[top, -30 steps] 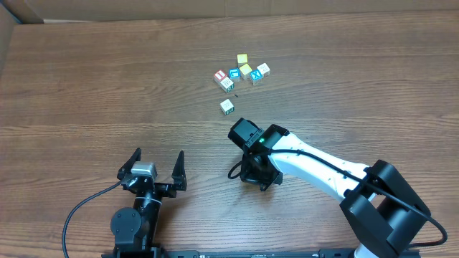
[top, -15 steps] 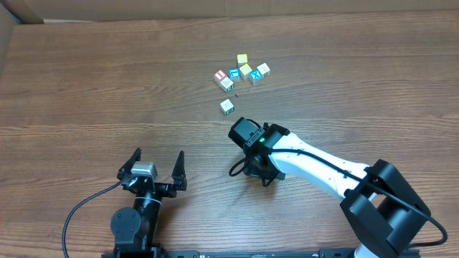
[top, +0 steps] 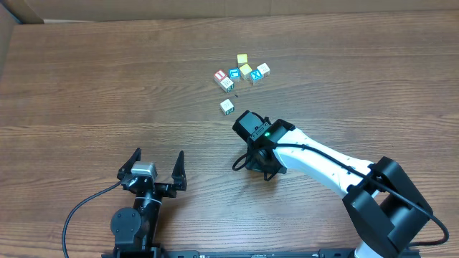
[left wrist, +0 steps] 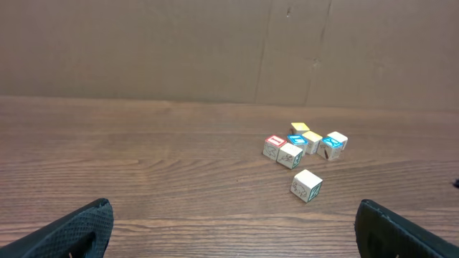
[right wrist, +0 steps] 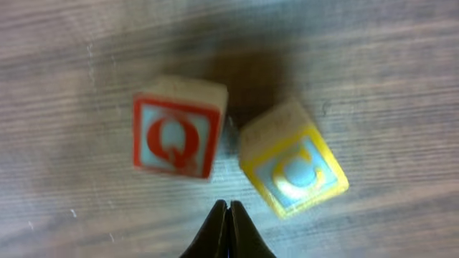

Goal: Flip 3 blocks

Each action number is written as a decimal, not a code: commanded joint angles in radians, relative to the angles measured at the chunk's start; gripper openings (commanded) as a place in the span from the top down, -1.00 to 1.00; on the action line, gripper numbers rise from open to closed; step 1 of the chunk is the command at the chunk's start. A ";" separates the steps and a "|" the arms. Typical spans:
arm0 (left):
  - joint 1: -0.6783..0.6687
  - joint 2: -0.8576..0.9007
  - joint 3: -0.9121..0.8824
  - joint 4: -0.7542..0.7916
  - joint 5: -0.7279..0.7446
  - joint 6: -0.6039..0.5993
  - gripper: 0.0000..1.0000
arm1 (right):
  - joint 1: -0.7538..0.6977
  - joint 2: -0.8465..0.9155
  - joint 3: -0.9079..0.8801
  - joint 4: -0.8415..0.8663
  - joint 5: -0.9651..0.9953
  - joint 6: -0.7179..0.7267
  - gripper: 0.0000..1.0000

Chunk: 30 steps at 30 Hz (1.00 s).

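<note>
Forward crept the right arm's wrist, its right gripper [right wrist: 227, 209] pressed together and empty just short of a red Q block [right wrist: 176, 136] and yellow C block [right wrist: 294, 168], while the left gripper [top: 158, 153] sat spread near the desk's front edge and a lone pale block [top: 227, 106] lay untouched mid-desk, so a nudging flip seemed near.

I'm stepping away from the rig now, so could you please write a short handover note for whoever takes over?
Left pincer: open, empty, well away from the blocks.
Right pincer: shut, empty, tips by the gap between Q block and C block.
Elsewhere: lone block near the right arm, cluster beyond it.
Done: flips so far cannot be told.
Left: probably tip the Q block over next; check the count of three.
</note>
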 commanded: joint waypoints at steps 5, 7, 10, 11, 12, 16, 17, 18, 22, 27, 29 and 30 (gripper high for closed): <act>-0.008 -0.007 -0.003 -0.002 0.001 0.023 -1.00 | -0.082 -0.108 0.080 -0.106 -0.051 -0.034 0.93; -0.008 -0.007 -0.003 -0.002 0.001 0.023 -1.00 | -0.106 -0.112 0.080 -0.137 -0.051 -0.031 0.93; -0.008 -0.007 -0.003 -0.002 0.001 0.022 -1.00 | -0.127 -0.112 0.056 -0.158 -0.055 -0.029 0.93; -0.008 -0.008 -0.003 -0.002 0.001 0.022 -1.00 | -0.129 -0.112 0.046 -0.157 -0.060 -0.022 0.93; -0.008 -0.007 -0.003 -0.002 0.001 0.022 -1.00 | -0.129 -0.112 0.032 -0.151 -0.066 -0.008 0.93; -0.008 -0.007 -0.003 -0.002 0.001 0.022 -1.00 | -0.129 -0.112 -0.024 -0.101 -0.066 0.033 0.93; -0.008 -0.007 -0.003 -0.002 0.001 0.022 -1.00 | -0.129 -0.112 -0.039 -0.087 -0.066 0.051 0.93; -0.008 -0.007 -0.003 -0.002 0.001 0.022 -1.00 | -0.129 -0.112 -0.055 -0.071 -0.066 0.058 0.93; -0.008 -0.007 -0.003 -0.002 0.001 0.023 -1.00 | -0.129 -0.112 -0.129 -0.003 -0.067 0.107 0.93; -0.008 -0.007 -0.003 -0.002 0.001 0.022 -1.00 | -0.129 -0.112 -0.161 0.069 -0.051 0.098 0.93; -0.008 -0.007 -0.003 -0.002 0.001 0.023 -1.00 | -0.130 -0.112 -0.161 0.092 -0.018 0.098 0.93; -0.008 -0.007 -0.003 -0.002 0.001 0.022 -1.00 | -0.130 -0.112 -0.161 0.097 -0.006 0.098 0.92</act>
